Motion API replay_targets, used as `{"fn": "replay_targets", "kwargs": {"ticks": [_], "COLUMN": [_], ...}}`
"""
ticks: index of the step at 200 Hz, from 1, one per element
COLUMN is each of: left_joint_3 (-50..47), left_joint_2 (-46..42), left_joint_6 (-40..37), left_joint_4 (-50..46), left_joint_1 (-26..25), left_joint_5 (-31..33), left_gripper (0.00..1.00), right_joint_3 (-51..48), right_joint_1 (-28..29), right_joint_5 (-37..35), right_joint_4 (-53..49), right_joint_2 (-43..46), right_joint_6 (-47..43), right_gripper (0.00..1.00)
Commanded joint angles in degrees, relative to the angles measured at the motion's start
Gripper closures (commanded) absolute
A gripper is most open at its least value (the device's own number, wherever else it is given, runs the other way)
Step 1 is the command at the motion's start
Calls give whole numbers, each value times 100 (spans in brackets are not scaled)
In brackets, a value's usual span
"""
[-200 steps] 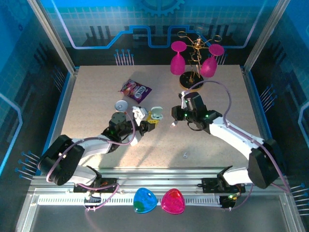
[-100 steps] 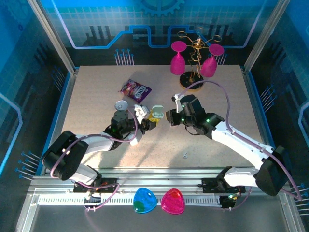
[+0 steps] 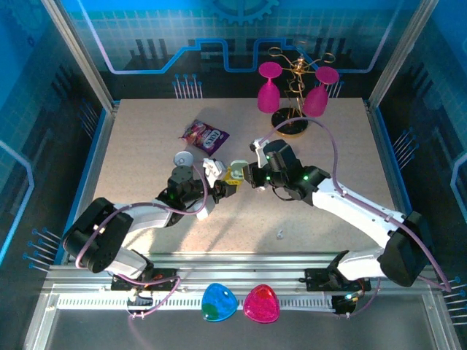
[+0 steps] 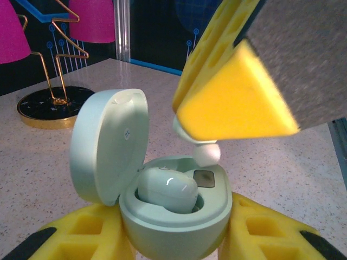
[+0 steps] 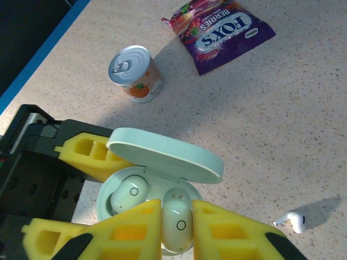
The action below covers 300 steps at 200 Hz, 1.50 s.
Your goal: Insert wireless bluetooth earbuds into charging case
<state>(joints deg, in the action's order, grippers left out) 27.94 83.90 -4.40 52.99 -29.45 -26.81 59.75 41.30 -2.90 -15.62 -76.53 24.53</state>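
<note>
Right gripper (image 5: 177,210) clenched on mint earbud (image 5: 177,230), over open case (image 5: 162,154) pinched by left gripper (image 4: 179,235). Likely light, glossy, slippery (hold its flanks). White earbud (image 5: 293,221) lies at the right gripper's 3 o'clock.

Table (image 3: 146,146): can (image 5: 135,73), sweets bag (image 5: 222,27), likely earbud (image 5: 293,220)

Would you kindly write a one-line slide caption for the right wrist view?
Right gripper holds a mint earbud over the open case, clamped by the left gripper, second earbud already seated.
</note>
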Motion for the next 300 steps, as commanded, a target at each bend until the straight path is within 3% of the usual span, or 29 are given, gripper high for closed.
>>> {"fn": "replay_targets", "kwargs": {"ticks": [1,73,168,300], "left_joint_3": [53,75,46,-52], "left_joint_2": [-197,-198,-157,-248], "left_joint_6": [62,97,192,138], "left_joint_4": [80,111,389,813], "left_joint_1": [43,40,43,41], "left_joint_5": [-155,-160,-268,-748], "left_gripper": [73,72,73,72], "right_joint_3": [180,151,228,-109], "right_joint_1": [59,62,72,-84], "right_joint_5": [-203,-210,378,233], "right_joint_4": [-71,-108,-117,316], "right_joint_2": [-77,-160,-90,1194], "right_joint_6": [-123,-160,-300,-151], "right_gripper": [82,82,77,46]}}
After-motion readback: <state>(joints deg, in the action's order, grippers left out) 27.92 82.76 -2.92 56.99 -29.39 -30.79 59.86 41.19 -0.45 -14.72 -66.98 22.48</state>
